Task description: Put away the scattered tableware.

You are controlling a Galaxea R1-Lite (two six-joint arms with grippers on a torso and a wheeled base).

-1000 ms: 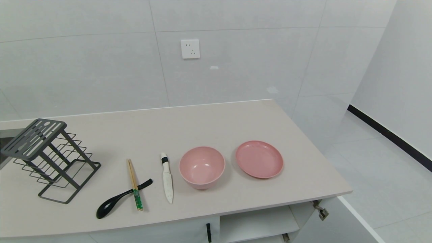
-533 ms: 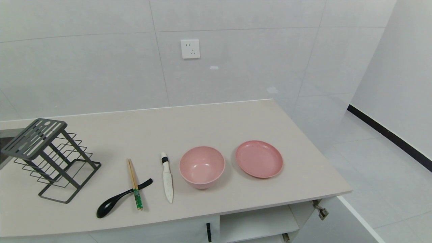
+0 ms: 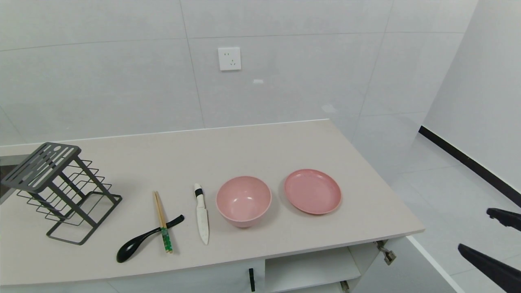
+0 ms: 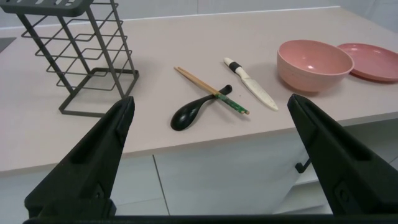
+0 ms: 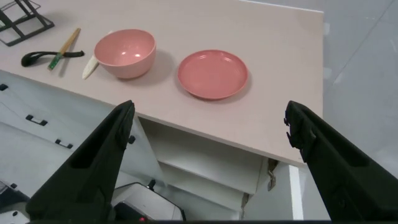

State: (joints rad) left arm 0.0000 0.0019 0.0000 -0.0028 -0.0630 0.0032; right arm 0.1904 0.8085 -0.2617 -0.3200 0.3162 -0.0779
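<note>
Now we note round pink plastic plate (image 3: 312, 191) flat on beige countertop (image 3: 244, 154), near deep pink plastic bowl (image 3: 243, 200). Likely light, slick; we'd pinch rim. Left gripper (image 4: 211, 102), right gripper (image 5: 209, 107) both spread, empty.

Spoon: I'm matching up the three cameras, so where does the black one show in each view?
Head view: the spoon lies near the front edge of the counter, between the rack and the knife, with the chopsticks across its handle.
Left wrist view: the spoon lies close by, under the chopsticks.
Right wrist view: the spoon lies far off, beyond the pink bowl.
Shared landmark: the pink bowl.
</note>
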